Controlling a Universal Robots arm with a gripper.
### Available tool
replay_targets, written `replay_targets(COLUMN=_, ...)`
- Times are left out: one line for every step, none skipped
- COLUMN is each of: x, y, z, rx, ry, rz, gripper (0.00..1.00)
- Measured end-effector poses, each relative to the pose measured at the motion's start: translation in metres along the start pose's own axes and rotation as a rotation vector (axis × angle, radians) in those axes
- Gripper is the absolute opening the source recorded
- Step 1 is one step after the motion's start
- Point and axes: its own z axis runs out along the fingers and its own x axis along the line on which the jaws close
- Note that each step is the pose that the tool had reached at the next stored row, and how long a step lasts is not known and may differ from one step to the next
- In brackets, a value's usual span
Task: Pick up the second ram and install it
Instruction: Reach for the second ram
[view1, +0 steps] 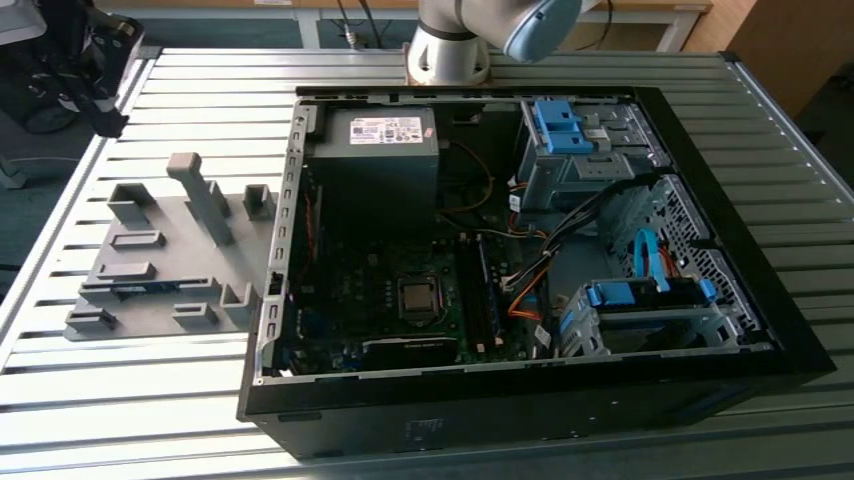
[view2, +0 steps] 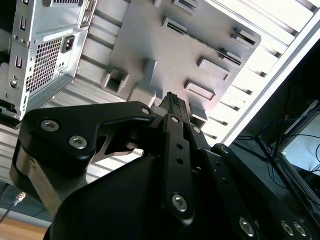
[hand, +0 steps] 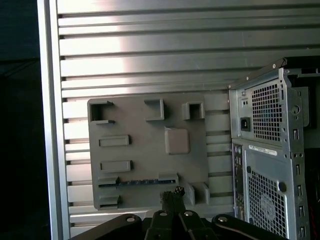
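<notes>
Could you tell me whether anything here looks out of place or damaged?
Nothing stands out: the second ram sits straight in its slot on the grey holder plate, beside the open computer case.

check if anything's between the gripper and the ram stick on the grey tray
Nothing visible does. In the first wrist view the gripper is apart from the grey tray, with only open air between it and the ram stick, which lies in its slot. The grey blocks sit at the stick's ends, not over it.
</notes>
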Motion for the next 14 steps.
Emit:
replay_targets(x=0.0011, y=-0.0002, z=0.0000, rx=0.0000, ry=0.0000, rz=0.000, gripper=0.11)
replay_targets(x=0.0021, y=-0.0003, z=0.0000, rx=-0.0001, ry=-0.0001, rz=0.000, gripper=0.11)
replay_targets(x=0.0031, y=-0.0005, z=0.0000, rx=-0.0001, ry=-0.0001, rz=0.000, gripper=0.11)
replay_targets(x=0.0041, y=-0.0007, z=-0.0001, rx=0.0000, ry=0.0000, rz=0.000, gripper=0.11)
replay_targets(x=0.0050, y=-0.0008, z=-0.0001, rx=0.0000, ry=-0.0001, rz=0.000, gripper=0.11)
replay_targets(x=0.0058, y=-0.0009, z=-0.0002, rx=0.0000, ry=0.0000, rz=0.000, gripper=0.11)
replay_targets(x=0.0066, y=-0.0010, z=-0.0002, rx=0.0000, ry=0.0000, rz=0.000, gripper=0.11)
replay_targets(x=0.0073, y=-0.0011, z=-0.0002, rx=0.0000, ry=0.0000, rz=0.000, gripper=0.11)
replay_targets(x=0.0081, y=-0.0012, z=-0.0002, rx=0.0000, ry=0.0000, rz=0.000, gripper=0.11)
replay_targets(x=0.0090, y=-0.0013, z=-0.0002, rx=-0.0001, ry=-0.0001, rz=0.000, gripper=0.11)
replay_targets(x=0.0099, y=-0.0014, z=-0.0002, rx=0.0000, ry=-0.0001, rz=0.000, gripper=0.11)
replay_targets(x=0.0110, y=-0.0014, z=-0.0003, rx=0.0000, ry=0.0000, rz=0.000, gripper=0.11)
replay_targets(x=0.0120, y=-0.0015, z=-0.0003, rx=0.0000, ry=0.0000, rz=0.000, gripper=0.11)
replay_targets(x=0.0130, y=-0.0016, z=-0.0003, rx=0.0000, ry=-0.0001, rz=0.000, gripper=0.11)
